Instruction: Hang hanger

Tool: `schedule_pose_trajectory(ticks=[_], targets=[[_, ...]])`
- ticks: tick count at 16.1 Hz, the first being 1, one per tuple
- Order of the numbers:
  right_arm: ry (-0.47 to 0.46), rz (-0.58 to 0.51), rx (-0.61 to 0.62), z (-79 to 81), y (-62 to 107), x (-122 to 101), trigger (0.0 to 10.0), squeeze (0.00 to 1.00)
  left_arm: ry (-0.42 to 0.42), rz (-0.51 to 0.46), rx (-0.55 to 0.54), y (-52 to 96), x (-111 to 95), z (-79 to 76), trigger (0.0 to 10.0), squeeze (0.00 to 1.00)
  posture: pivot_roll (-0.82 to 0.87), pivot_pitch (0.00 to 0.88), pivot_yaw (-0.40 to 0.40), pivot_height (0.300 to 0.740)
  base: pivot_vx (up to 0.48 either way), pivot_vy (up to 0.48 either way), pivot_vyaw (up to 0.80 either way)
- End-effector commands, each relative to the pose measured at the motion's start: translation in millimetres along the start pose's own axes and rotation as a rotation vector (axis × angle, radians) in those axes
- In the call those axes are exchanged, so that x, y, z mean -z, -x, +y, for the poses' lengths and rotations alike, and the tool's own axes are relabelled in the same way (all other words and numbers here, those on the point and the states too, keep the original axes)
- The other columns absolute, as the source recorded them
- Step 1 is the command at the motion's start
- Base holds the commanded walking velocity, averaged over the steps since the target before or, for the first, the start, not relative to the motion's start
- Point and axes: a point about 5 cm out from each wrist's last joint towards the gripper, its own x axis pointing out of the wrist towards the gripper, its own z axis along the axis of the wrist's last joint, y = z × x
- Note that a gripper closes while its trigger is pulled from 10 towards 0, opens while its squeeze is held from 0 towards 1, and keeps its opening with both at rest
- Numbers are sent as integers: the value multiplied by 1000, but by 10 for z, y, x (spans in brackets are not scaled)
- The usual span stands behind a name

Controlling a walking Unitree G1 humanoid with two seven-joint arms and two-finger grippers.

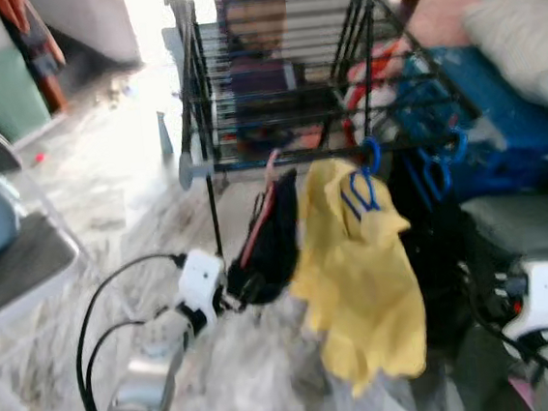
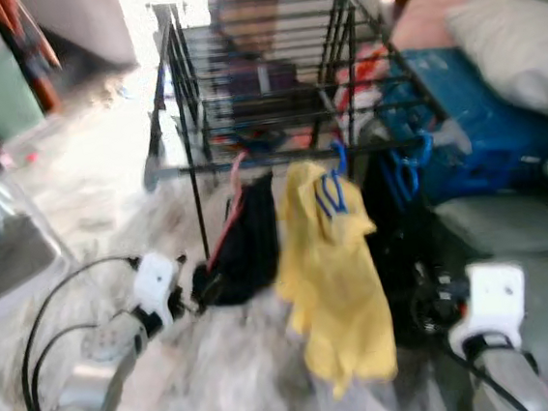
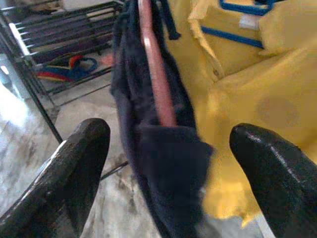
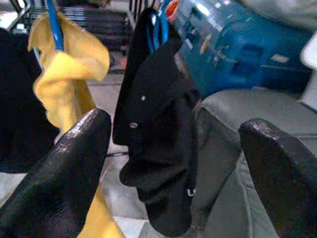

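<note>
We look down at a black wire drying rack (image 1: 281, 78) standing on a pale marbled floor (image 1: 126, 181), at about 12 o'clock from us. Three garments hang on hangers from its front rail. At 11 o'clock on the rail is a pink hanger (image 1: 258, 212) carrying a dark navy garment (image 1: 275, 234); beside it toward the middle hangs a yellow shirt (image 1: 357, 265) on a blue hanger (image 1: 361, 182); at 1 o'clock a black garment (image 4: 158, 134) hangs on another blue hanger (image 1: 435, 166). Our left gripper (image 3: 168, 163) reaches in from 7 o'clock and sits at the lower end of the navy garment, its two black fingers (image 3: 74, 168) spread wide apart, one on either side of the cloth and the pink hanger bar, without closing on them. Our right gripper (image 4: 173, 163) is low at 4 o'clock, with its fingers (image 4: 64, 183) also spread apart, facing the black garment and not touching it. Behind that garment lies a blue case (image 4: 233, 44) and a grey cushioned seat (image 4: 237, 124). At 2 o'clock pink and cream pillows (image 1: 488, 10) are piled. At 9 o'clock stands a grey chair (image 1: 12, 260).
</note>
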Motion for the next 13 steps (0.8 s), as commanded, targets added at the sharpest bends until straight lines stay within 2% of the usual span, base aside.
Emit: schedule_pose_trajectory(ticks=[1,3,6,7,11,13], targets=[[11,-25,16,-25,-12,-64,10000,0,-12,-21,9,-39,-67,-3,10000,0,-21,0,-11,740,0,0,0],[-7,-32,19,20,3,-67,10000,0,8,-34,5,-100,-126,59,10000,0,-26,0,-8,740,0,0,0],[4,-14,7,42,16,-27,10000,0,36,-66,67,-180,-222,11,10000,0,-38,0,-6,740,0,0,0],[7,-16,9,39,9,-36,10000,0,52,-75,97,-193,-233,-35,10000,0,-39,0,-4,740,251,0,656],[7,-15,-3,56,1,-36,10000,0,86,-86,110,-212,-234,-42,10000,0,-39,0,-2,740,341,0,498],[14,-15,3,57,-7,-39,10000,0,89,-85,122,-217,-232,-65,10000,0,-40,0,-2,740,373,0,0]])
